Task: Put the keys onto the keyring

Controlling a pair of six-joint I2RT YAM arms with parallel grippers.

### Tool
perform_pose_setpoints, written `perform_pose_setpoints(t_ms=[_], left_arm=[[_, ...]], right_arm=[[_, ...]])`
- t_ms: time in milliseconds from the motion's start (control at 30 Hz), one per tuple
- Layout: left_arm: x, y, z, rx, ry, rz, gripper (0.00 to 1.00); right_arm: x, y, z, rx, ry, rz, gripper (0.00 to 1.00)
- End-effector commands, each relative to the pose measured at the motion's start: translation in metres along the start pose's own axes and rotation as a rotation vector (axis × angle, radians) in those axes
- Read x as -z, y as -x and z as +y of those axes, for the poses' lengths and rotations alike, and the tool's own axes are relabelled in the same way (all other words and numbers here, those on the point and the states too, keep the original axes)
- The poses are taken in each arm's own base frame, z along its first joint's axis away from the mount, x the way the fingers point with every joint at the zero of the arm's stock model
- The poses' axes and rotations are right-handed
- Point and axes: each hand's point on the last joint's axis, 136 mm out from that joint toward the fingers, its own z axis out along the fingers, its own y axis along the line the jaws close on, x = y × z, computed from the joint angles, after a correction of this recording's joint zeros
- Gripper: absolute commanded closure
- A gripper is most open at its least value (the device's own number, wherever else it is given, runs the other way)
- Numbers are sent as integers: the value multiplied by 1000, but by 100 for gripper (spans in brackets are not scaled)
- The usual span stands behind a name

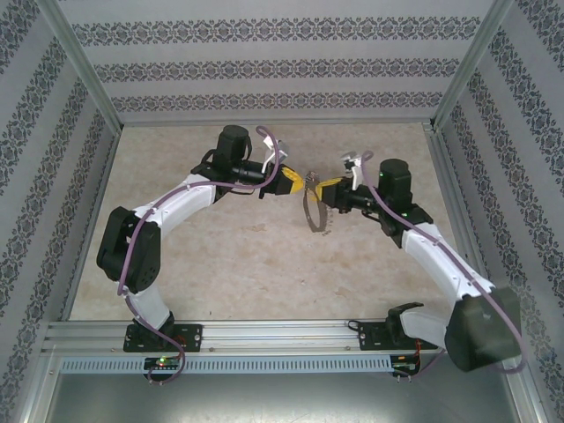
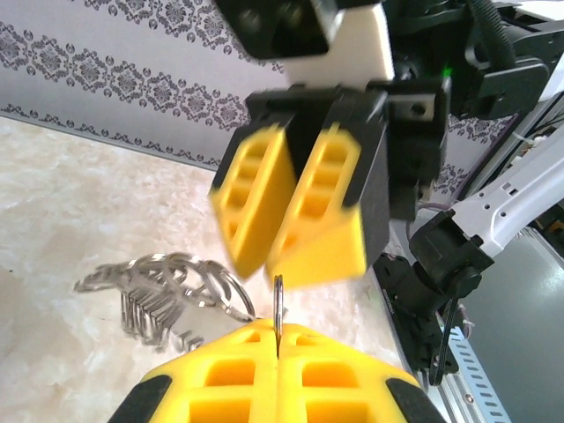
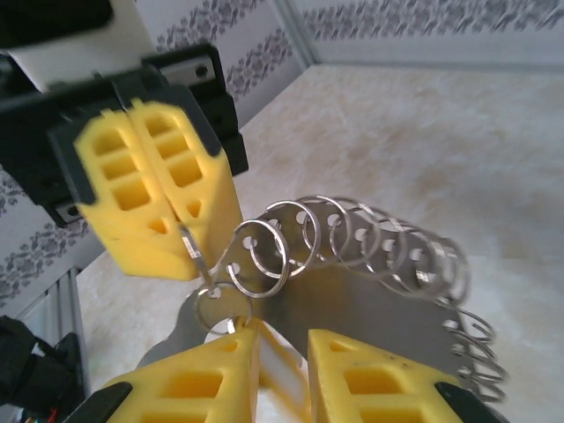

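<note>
The keyring (image 1: 320, 226) hangs in mid-air at the centre of the top view, above the pale tabletop (image 1: 220, 273), just under the spot where the two tools meet. The left tool (image 2: 278, 333) is pressed together on a thin metal loop at the hoop's rim. In its own camera that loop stands straight up out of the seam between the yellow fingers at the bottom of the frame. The right tool (image 3: 282, 339), at the bottom of its own view, has its fingers a little apart with a pale sliver (image 3: 278, 370) between them. That sliver may be the key, but I cannot tell, and the fingers do not bite on it.

The step in hand looks like the right tool taking the keyring over from the left. To do it well, the left tool should hold steady while the right lines its open fingers up with the keyring's edge (a thin wire seen edge-on forgives very little). It should approach slowly so the fringe does not swing. Any twist would likely drag the hoop round in the left tool's grip.

The hoop itself serves as the holder here. A row of small rings (image 2: 163, 295) is strung along it, overlapping across the middle of the right wrist view. I can pick out no gold key among them.
</note>
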Motion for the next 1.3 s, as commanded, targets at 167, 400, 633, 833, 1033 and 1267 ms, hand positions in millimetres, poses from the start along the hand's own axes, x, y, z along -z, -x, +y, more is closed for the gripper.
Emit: perform_pose_setpoints(t_ms=[167,400,633,833,1033,1267], left_arm=[[4,24,-13,-83,-15,-50,100],[4,23,-13,-78,-18,-53,100],[3,24,-13,-77,-23,-56,100],[3,25,-14,-76,-28,-57,100],[3,23,-14,-72,-31,-55,100],[3,22,-14,-73,-31,-55,100]], right_arm=[[12,14,21,31,66,-56,67],[6,19,31,57,132,-60,64],[-5,25,35,74,176,-43,63],[-11,28,41,86,200,-39,63],[-15,32,45,96,215,-37,65],[-20,35,46,98,225,-26,80]])
